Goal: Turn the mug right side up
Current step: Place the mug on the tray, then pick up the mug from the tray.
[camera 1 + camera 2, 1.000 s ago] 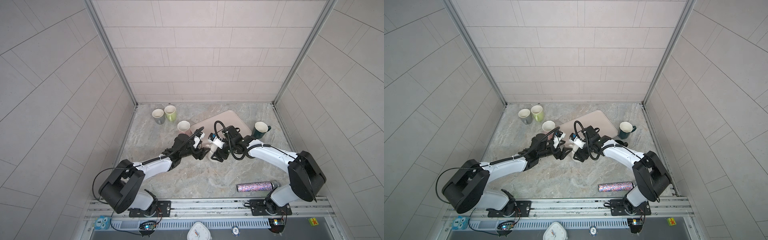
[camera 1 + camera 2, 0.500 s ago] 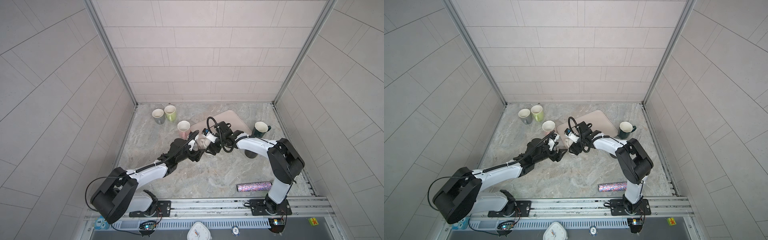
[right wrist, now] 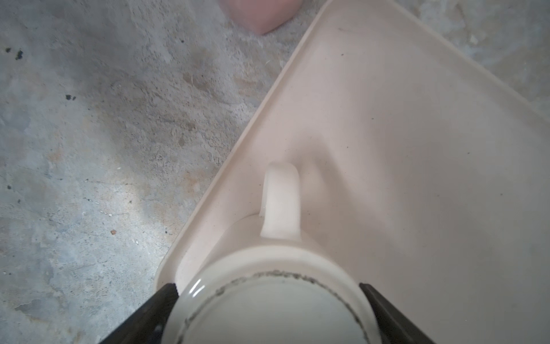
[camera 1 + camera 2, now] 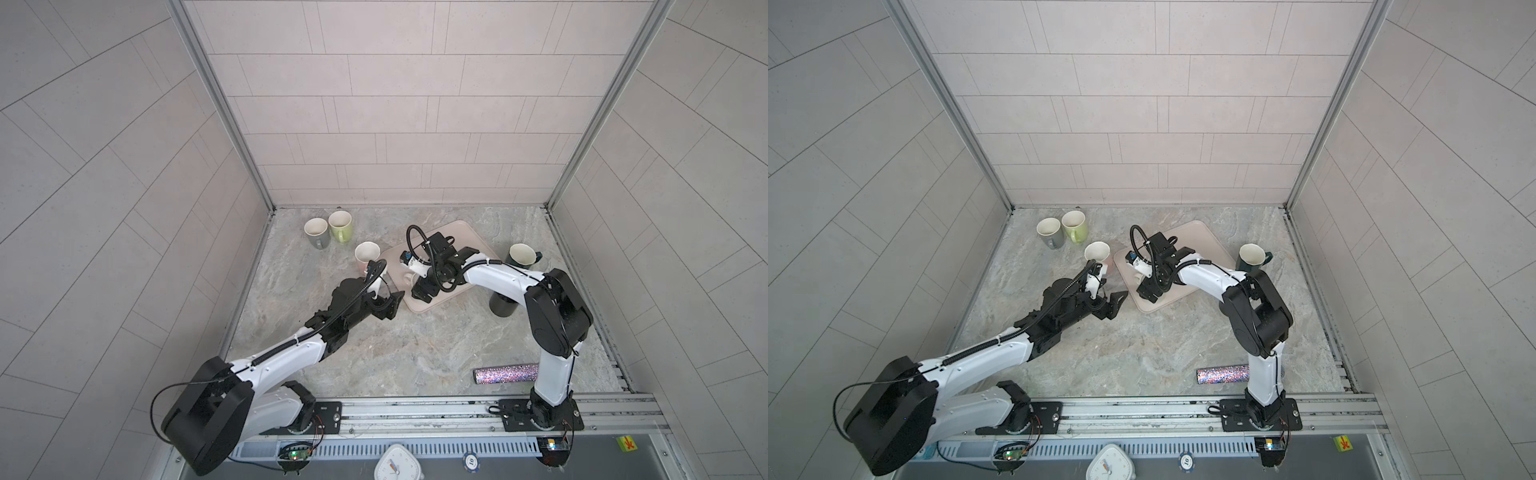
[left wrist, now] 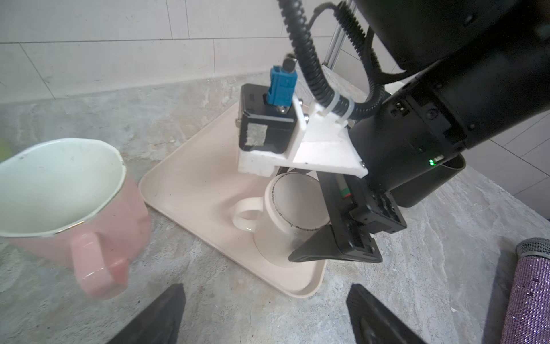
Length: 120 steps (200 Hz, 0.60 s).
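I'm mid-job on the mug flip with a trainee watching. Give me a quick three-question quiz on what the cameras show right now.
1. Short answer: what does the left end effector hold?
2. True or false: the white mug on the tray stands right side up.
3. Multiple choice: the white mug sits between the jaws of
A. the left end effector
B. the right end effector
C. neither

Key
1. Nothing; its jaws are open and empty.
2. False; the base faces up.
3. B
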Each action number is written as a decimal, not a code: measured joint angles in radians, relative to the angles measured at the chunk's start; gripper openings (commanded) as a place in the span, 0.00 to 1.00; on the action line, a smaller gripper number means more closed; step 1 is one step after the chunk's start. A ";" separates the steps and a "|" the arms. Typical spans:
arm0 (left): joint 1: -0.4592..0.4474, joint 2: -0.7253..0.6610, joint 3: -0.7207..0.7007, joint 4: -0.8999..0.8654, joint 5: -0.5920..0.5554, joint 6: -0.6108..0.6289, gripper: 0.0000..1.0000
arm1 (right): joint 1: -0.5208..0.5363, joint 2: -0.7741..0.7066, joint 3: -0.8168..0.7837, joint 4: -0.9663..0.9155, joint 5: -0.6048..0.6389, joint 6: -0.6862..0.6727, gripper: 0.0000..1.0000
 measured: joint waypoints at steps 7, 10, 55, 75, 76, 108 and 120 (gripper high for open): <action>0.000 -0.019 -0.004 -0.010 -0.011 -0.007 0.92 | 0.000 0.000 0.018 -0.011 -0.004 0.006 0.94; 0.000 -0.027 -0.005 -0.014 -0.015 -0.010 0.92 | 0.000 0.000 0.028 -0.016 -0.006 0.010 0.94; 0.000 -0.127 -0.056 -0.064 -0.064 -0.032 0.93 | 0.007 0.039 0.263 -0.122 0.002 0.042 0.82; 0.000 -0.166 -0.075 -0.074 -0.080 -0.039 0.93 | 0.022 0.126 0.401 -0.207 0.034 0.043 0.71; 0.000 -0.168 -0.076 -0.075 -0.082 -0.039 0.93 | 0.023 0.130 0.406 -0.210 0.034 0.041 0.71; 0.000 -0.206 -0.081 -0.088 -0.104 -0.042 0.93 | 0.043 0.305 0.602 -0.387 0.075 0.037 0.69; -0.001 -0.218 -0.084 -0.089 -0.110 -0.042 0.94 | 0.050 0.352 0.646 -0.446 0.095 0.038 0.68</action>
